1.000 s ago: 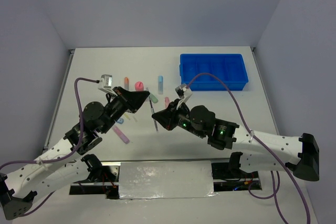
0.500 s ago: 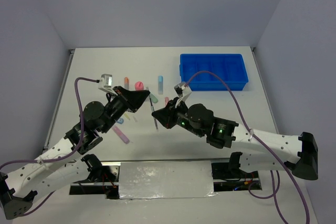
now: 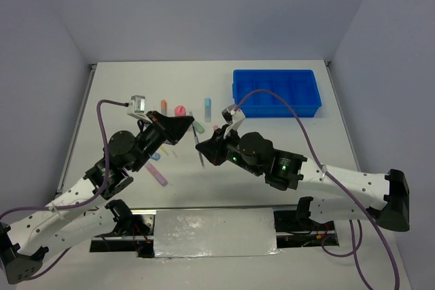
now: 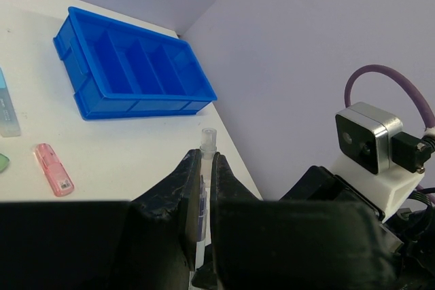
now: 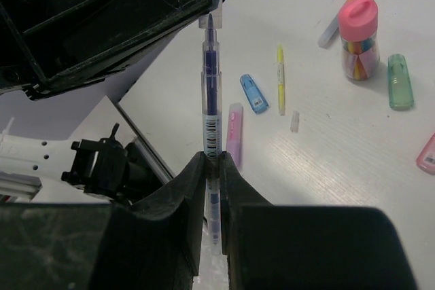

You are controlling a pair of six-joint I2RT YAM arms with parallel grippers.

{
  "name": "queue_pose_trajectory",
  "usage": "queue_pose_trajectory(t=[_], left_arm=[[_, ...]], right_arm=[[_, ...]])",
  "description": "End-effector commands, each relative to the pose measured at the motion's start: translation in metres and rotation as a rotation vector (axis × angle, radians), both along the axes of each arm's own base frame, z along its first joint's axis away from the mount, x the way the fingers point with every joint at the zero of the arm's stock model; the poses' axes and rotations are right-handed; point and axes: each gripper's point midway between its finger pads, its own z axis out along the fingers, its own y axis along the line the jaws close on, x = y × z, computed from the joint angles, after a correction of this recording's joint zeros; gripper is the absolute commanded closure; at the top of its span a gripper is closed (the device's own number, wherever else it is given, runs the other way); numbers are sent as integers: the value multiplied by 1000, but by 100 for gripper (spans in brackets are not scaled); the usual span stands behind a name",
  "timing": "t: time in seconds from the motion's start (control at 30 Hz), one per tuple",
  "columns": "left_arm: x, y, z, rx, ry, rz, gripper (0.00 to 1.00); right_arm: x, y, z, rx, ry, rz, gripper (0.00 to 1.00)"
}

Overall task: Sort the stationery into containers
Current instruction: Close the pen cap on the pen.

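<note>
A dark slim pen (image 3: pixel 198 146) with a clear barrel and blue ink hangs above the table, held near its upper end and around its middle. My left gripper (image 3: pixel 192 125) is shut on its upper end, and the clear tip (image 4: pixel 208 137) sticks out past the left gripper (image 4: pixel 206 162). My right gripper (image 5: pixel 212 161) is shut on the barcoded barrel of the pen (image 5: pixel 209 79); in the top view the right gripper (image 3: pixel 204 152) is just below-right of the left one. The blue container tray (image 3: pixel 275 71) stands at the back right, and its compartments show nothing inside (image 4: pixel 81 89).
On the table lie a pink-capped tube (image 5: pixel 358 39), a green highlighter (image 5: pixel 399 81), a blue highlighter (image 5: pixel 253 93), a yellow stick (image 5: pixel 279 69), a purple highlighter (image 5: pixel 234 134), an orange-capped marker (image 3: pixel 164 106), a pale blue highlighter (image 3: pixel 208 108) and a pink highlighter (image 4: pixel 53 169).
My right arm has crept up and left toward the left gripper, the pen staying between the two. The left arm has not visibly moved.
</note>
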Motion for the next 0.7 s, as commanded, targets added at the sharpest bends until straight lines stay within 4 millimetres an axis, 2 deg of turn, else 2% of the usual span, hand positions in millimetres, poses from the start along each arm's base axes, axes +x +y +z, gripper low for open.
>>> queue_pose_trajectory(t=[0.0, 0.27, 0.47, 0.67], left_arm=[[-7, -6, 2, 9, -4, -46, 100], [-5, -3, -2, 45, -7, -32, 100], [-1, 8, -1, 53, -3, 27, 100], [-2, 9, 5, 49, -16, 28, 100]], right_arm=[[11, -3, 59, 119, -89, -53, 100], [10, -8, 79, 159, -104, -53, 100], [7, -11, 73, 165, -77, -48, 100], [8, -12, 72, 167, -66, -65, 100]])
